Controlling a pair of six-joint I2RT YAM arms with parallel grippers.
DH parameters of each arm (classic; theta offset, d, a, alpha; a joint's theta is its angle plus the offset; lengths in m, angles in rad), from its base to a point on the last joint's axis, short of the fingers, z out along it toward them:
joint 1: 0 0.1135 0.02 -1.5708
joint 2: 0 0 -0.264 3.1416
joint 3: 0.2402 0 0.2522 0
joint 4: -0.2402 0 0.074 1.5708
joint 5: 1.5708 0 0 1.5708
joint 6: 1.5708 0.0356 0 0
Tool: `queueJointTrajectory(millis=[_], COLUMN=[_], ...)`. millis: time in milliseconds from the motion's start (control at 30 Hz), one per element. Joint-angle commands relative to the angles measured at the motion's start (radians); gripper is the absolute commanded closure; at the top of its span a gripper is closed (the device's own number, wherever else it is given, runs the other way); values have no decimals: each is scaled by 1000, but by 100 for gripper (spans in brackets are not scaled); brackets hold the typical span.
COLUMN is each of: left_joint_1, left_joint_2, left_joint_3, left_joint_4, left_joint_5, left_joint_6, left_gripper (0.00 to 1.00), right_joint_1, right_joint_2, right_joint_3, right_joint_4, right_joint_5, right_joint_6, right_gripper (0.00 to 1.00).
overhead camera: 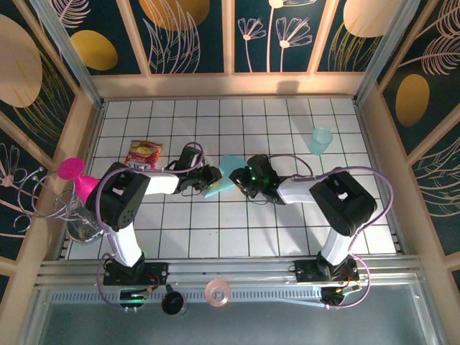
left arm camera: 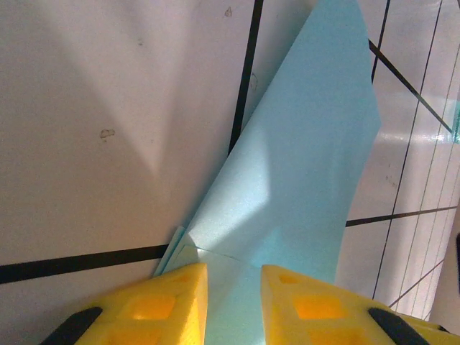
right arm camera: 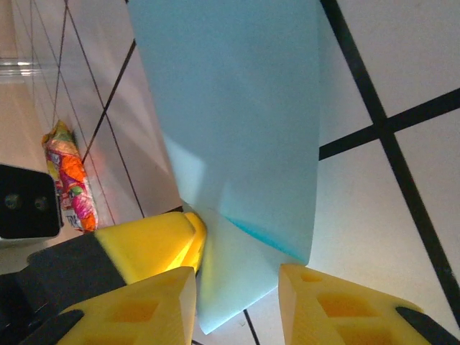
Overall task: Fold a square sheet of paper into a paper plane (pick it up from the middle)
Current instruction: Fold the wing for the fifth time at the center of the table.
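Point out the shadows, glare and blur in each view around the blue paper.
Top external: even light, the blue paper crisp. Left wrist: soft shadows mottle the paper, white glare on the tiled tabletop at far right. Right wrist: a dark shadow line runs along a fold low on the paper; the snack packet looks sharp.

Light-blue sheet of paper (overhead camera: 221, 180); yellow fingers (left arm camera: 169, 302); white black-gridded table (overhead camera: 287, 223).

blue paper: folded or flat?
Folded. The light-blue paper shows stacked layer edges and a crease in the left wrist view; from above it is a narrow tapered shape, not a square.
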Motion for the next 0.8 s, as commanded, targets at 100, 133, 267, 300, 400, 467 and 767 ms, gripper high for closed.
queueJointTrajectory(millis=[100,133,267,300,400,467,767], left_joint_1=[-7,-9,-7,-7,-7,-7,-7], left_joint_2=[15,15,15,15,17,15,14], left_joint_3=[-26,-26,-25,-25,-23,-22,-16], left_joint_4=[-45,-47,-51,-52,-55,-56,-60], left_joint_5=[8,9,6,6,1,-2,-2], left_joint_6=[-16,-17,-14,-13,-12,-12,-10], left_gripper=[74,74,74,74,74,74,74], right_joint_1=[7,7,7,7,7,14,19], right_joint_2=[35,35,33,29,17,1,1], right_joint_3=[33,31,31,28,28,22,3], right_joint_4=[-3,-4,-29,-35,-60,-77,-45], right_joint_5=[-5,-4,5,10,29,50,39], right_joint_6=[14,16,17,19,25,26,40], right_gripper=[65,65,65,65,65,64,65])
